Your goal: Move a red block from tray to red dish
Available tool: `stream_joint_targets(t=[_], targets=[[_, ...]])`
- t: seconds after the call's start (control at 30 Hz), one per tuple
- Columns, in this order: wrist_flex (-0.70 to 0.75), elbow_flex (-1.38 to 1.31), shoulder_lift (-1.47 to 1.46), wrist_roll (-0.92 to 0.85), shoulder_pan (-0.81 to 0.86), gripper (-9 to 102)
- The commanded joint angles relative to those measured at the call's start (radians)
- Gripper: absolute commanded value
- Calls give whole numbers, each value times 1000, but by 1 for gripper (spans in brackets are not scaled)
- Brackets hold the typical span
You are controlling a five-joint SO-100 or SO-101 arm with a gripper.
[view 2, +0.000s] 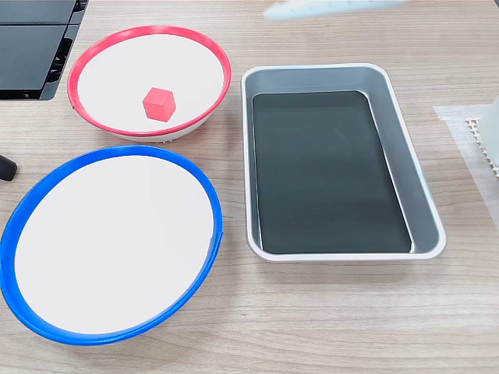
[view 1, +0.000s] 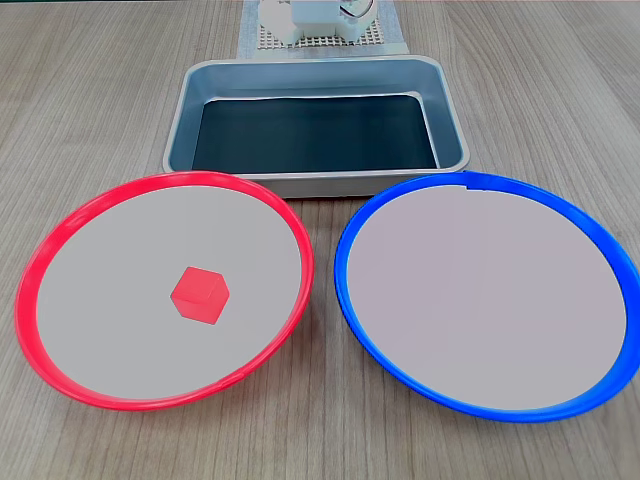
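1. Fixed view from the side: a pale blurred shape (view 2: 327,8) crosses the top edge, too smeared to tell which part of the arm it is. I cannot tell whether the pincer is released or clenched.
2. A white arm base (view 1: 310,20) stands on a mesh mat (view 1: 255,40) at the far edge in the other fixed view, just behind the tray (view 1: 195,110).
3. The red block (view 1: 200,294) lies well apart from that base, with the whole tray between them. It is also well apart from the blurred shape, to its lower left in the side view.
4. The red block (view 2: 158,104) rests on the pale inside of the red dish (view 1: 180,180), near the middle, one corner towards the front camera. Nothing touches it.
5. The tray (view 2: 390,148) shows a bare black bottom inside its grey raised rim.
6. The red dish (view 2: 148,31) sits just beside the tray. Its far rim overlaps the tray's near rim in the front view, so I cannot tell whether they touch.
7. A blue-rimmed dish (view 1: 345,250) of the same size sits close beside the red one, a narrow strip of wooden table (view 1: 90,90) between them. Its pale inside is bare (view 2: 117,152).
8. A black device (view 2: 31,47) lies at the top left corner of the side view, beside the red dish.
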Motion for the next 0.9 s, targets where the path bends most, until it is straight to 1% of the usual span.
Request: stream_joint_targets(t=[0.0, 0.07, 0.1, 0.13, 0.2, 0.47, 0.87], targets=[[-55, 310, 244, -175, -29, 0], [-67, 451, 380, -244, -43, 0], [-52, 499, 440, -272, -52, 0], [0, 551, 523, -290, -61, 0], [74, 555, 578, -264, -69, 0], [202, 595, 712, -166, -52, 0], [206, 595, 712, -140, -34, 0]])
